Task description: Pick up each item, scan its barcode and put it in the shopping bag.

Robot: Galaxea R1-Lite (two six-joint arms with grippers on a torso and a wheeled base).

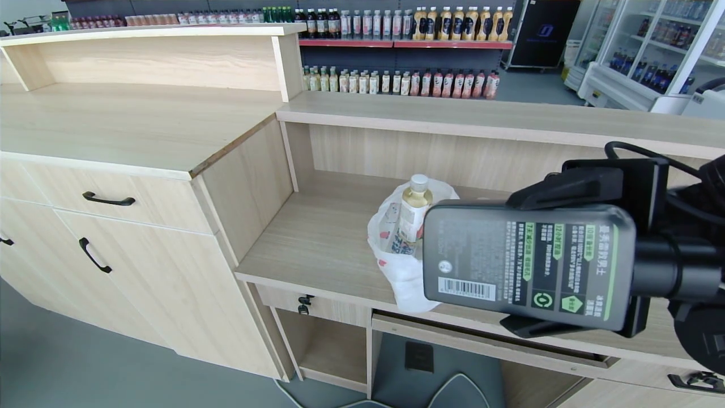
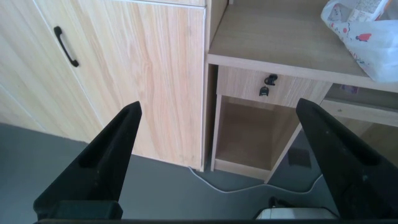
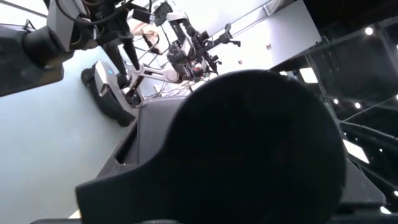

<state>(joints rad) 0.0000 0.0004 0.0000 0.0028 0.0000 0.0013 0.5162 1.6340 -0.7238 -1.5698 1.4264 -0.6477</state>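
Grey bottle [image 1: 527,266] gripped in right hand [image 1: 535,258], shopping bag [image 1: 402,277] behind it

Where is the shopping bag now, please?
In the head view the shopping bag lies on the lower counter, a drink bottle inside it, partly behind the grey bottle held by the right gripper.

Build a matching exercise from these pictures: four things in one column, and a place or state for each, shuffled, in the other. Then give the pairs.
Things
1. grey container
2. drink bottle
3. shopping bag
4. left gripper

Place or state
A. open, above the floor beside the cabinet
B. lying on the lower counter
C. clamped in the right gripper, barcode towards the head camera
D. inside the shopping bag, cap up

Pairs: 1-C, 2-D, 3-B, 4-A
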